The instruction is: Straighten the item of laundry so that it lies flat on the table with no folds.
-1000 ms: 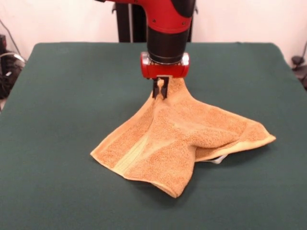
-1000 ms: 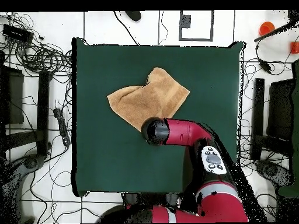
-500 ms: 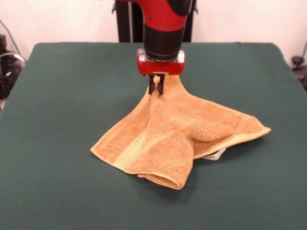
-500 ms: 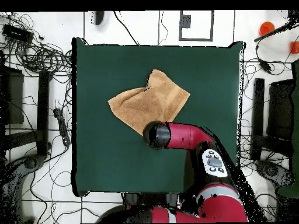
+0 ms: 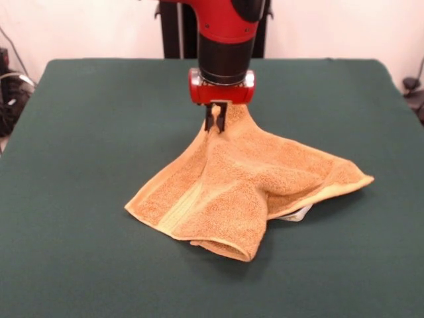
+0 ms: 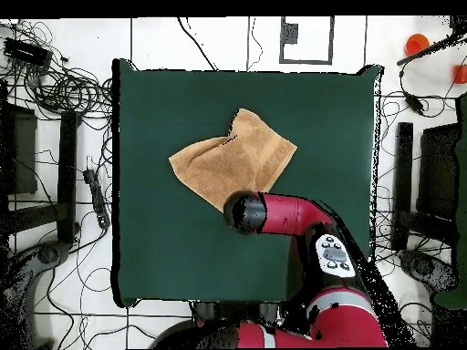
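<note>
Since a second ago the gripper (image 5: 217,123) has drawn the golden-orange terry-cloth towel (image 5: 252,192) toward the dark green felt-covered bench's (image 5: 86,132) far edge. Fingers clamp one raised corner; the rest lies folded mid-bench. Releasing now would likely leave folds.

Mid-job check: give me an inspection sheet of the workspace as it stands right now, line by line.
Surface: large dark green felt-covered table, bare except for the towel.
Job's things: golden-orange terry-cloth towel, one corner lifted into a peak, the rest draped on the table with folds; a paler woven band shows near the front left edge, a small white tag under the right side.
Clutter: nothing seen on the table.
Hand: the red and black arm's hand is shut on the towel's raised corner.
Cables: tangled black cables on the floor round the table.
Surroundings: white floor, dark equipment stands, a small orange object in a corner.
</note>
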